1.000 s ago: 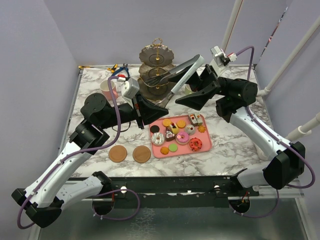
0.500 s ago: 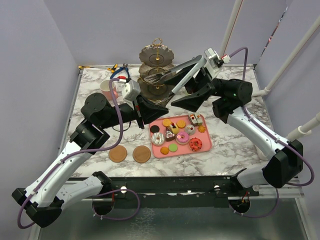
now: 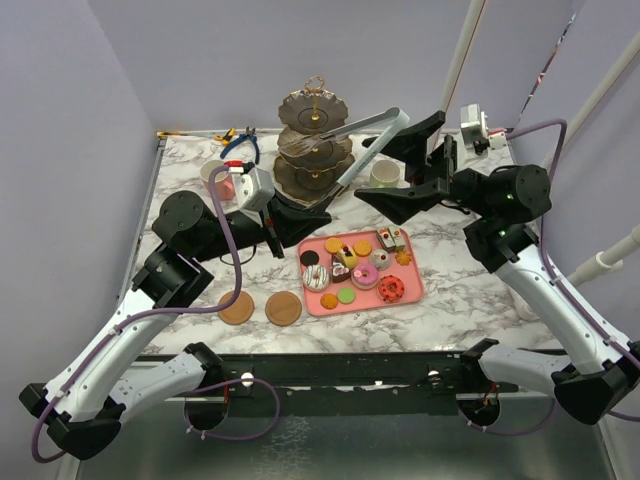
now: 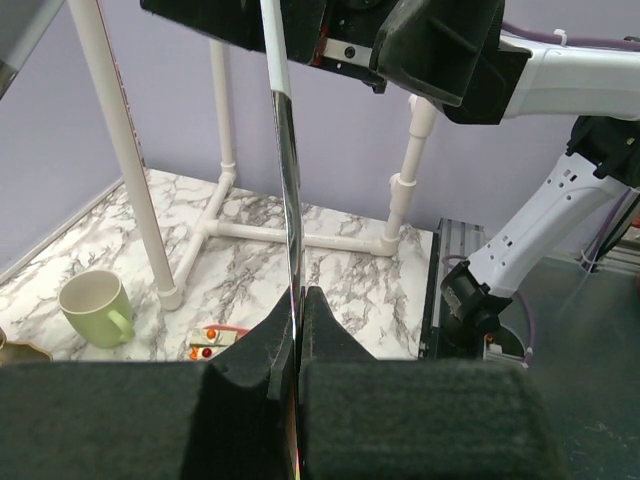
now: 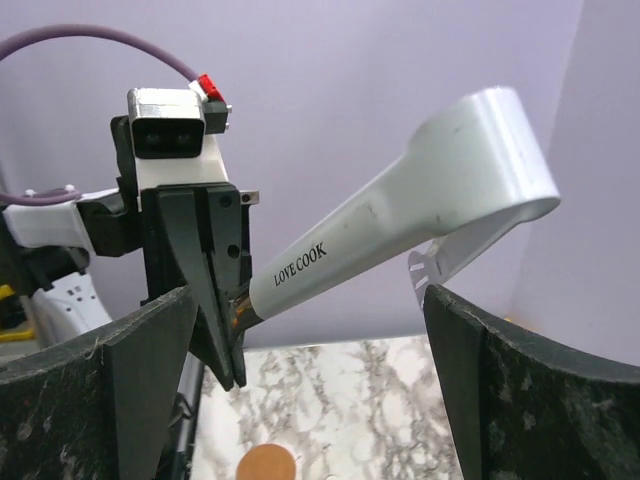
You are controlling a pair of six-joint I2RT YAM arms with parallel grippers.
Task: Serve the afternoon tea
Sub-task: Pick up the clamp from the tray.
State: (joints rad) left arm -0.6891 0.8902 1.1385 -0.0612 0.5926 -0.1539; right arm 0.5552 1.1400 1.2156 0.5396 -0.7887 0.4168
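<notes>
**Tongs held between the two pincers above the tea setting**

The left pincer (image 4: 297,300) is closed on one arm of the tongs (image 3: 375,125), which rise from it on a slant toward the far right of the table (image 3: 450,290). The right pincer (image 5: 310,290) stands wide open, with the tongs' white looped handle end beyond its far finger. Whether either finger touches the handle cannot be told.

Seen from above, the free arm of the tongs overlaps the middle tier of the stand (image 3: 310,103), which stands at the middle of the table's far edge. The pink mug (image 3: 218,180) sits left of the stand, partly hidden by the left arm. The green mug (image 3: 385,172) sits right of the stand and shows between the right pincer's fingers in the top view.

The pastries (image 3: 355,270) lie together on the tray (image 3: 417,288) at the table's middle. The two coasters (image 3: 236,307) lie side by side, not touching, left of the tray and toward the near edge. The pliers (image 3: 240,143) lie by the far left corner.
</notes>
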